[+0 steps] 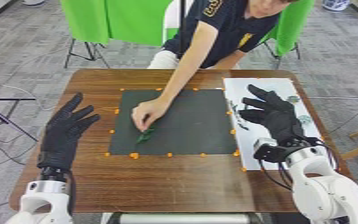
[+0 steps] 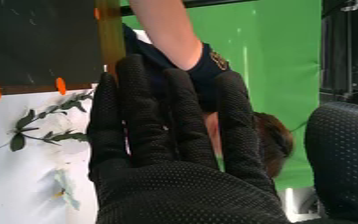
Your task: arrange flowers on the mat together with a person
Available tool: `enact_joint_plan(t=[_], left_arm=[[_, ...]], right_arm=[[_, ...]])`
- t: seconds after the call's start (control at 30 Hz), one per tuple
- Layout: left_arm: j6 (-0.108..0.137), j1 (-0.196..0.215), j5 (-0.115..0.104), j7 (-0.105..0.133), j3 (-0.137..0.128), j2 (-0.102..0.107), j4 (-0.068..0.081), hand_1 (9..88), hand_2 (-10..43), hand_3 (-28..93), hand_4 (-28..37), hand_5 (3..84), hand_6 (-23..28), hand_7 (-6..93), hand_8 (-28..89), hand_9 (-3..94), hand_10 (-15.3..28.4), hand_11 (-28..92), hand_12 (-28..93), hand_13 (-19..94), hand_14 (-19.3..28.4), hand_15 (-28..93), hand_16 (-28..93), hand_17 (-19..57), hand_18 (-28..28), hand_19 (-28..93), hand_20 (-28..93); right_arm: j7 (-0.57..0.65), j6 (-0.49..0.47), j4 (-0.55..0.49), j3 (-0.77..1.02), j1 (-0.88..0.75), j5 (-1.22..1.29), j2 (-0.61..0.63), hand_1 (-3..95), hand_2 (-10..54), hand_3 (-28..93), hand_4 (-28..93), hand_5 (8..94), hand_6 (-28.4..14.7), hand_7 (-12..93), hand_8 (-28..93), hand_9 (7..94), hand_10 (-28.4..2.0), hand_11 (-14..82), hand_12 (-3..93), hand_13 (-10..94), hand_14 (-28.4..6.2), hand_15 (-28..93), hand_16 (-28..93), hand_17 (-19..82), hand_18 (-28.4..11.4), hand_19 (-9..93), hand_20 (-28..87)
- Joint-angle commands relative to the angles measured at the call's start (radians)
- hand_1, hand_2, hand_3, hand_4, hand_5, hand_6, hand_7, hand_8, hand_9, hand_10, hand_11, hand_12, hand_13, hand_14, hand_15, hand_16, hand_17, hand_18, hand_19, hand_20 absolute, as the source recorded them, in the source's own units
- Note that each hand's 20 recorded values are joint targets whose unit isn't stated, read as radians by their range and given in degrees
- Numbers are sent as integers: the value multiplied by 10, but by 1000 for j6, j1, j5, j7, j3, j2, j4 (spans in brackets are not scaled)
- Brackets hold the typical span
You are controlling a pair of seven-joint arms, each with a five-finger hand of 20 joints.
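Grey floor (image 1: pixel 29 55), green cloth (image 1: pixel 87 20) hung behind, brown wooden bench (image 1: pixel 202 187) up front. Dark mat (image 1: pixel 198 127) sits mid-bench, bits of orange tape (image 1: pixel 134 156) around its edge. White sheet (image 1: pixel 252 86) lies just beside it on the right.

Person is across the bench, one arm stretched over the mat. Person's hand (image 1: pixel 149 111) has the green sprig (image 1: pixel 144 136) between the fingertips, at the mat's left part. Can't tell whether the sprig touches the mat.

More greenery on the white sheet: dark leafy sprig (image 2: pixel 24 120) near the mat side, a paler leafy piece (image 2: pixel 64 185) apart from it, plus round grey-green bits (image 1: pixel 294 99) toward the outer edge.

Left hand (image 1: pixel 62 132) is left of the mat, over the bench. Fingers extended and spread, nothing in them.

Right hand (image 1: pixel 278 120) is over the white sheet, right of the mat. In the wrist view its fingers (image 2: pixel 144 120) are straight with slim gaps between, thumb (image 2: pixel 340 150) well apart, no hold on anything
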Motion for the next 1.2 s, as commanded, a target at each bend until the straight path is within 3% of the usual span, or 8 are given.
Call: enact_joint_plan(t=[0.03,0.73,0.87,0.93,1.2], left_arm=[[5,11,0,-11,-4,-12,1,236,43,805,-265,352,33,122,-95,364,173,218,101,271,248,434,-54,-98,230,443,137],[19,4,-15,11,5,5,4,245,38,810,-251,352,35,122,-95,364,173,217,100,273,248,435,-55,-97,229,443,139],[27,4,-23,25,13,14,4,247,38,809,-249,351,35,123,-95,365,172,219,102,273,248,435,-55,-97,229,444,138],[24,1,-20,17,10,9,5,247,38,809,-248,351,35,124,-95,365,172,219,101,273,248,435,-55,-97,229,444,138],[41,13,-29,30,7,19,-2,248,36,811,-247,351,36,125,-96,365,172,219,101,273,249,437,-55,-97,229,444,138]], right_arm=[[1,8,-8,-1,-12,-7,-3,84,187,759,-283,403,32,132,-116,445,-145,71,138,379,-194,312,142,90,-216,551,208],[1,11,-4,-4,4,-6,3,85,187,761,-283,406,32,135,-118,447,-145,72,137,386,-196,320,139,91,-217,553,208],[-3,13,-6,-1,10,-5,6,86,187,760,-283,407,32,135,-118,448,-147,73,137,387,-196,322,138,91,-216,554,207],[-3,14,-8,-1,12,-5,9,86,187,760,-283,407,32,135,-118,448,-146,72,137,388,-196,323,138,91,-217,555,208],[6,18,-6,7,34,-4,28,86,186,762,-283,407,31,135,-118,449,-146,73,137,392,-196,330,136,91,-217,556,209]])
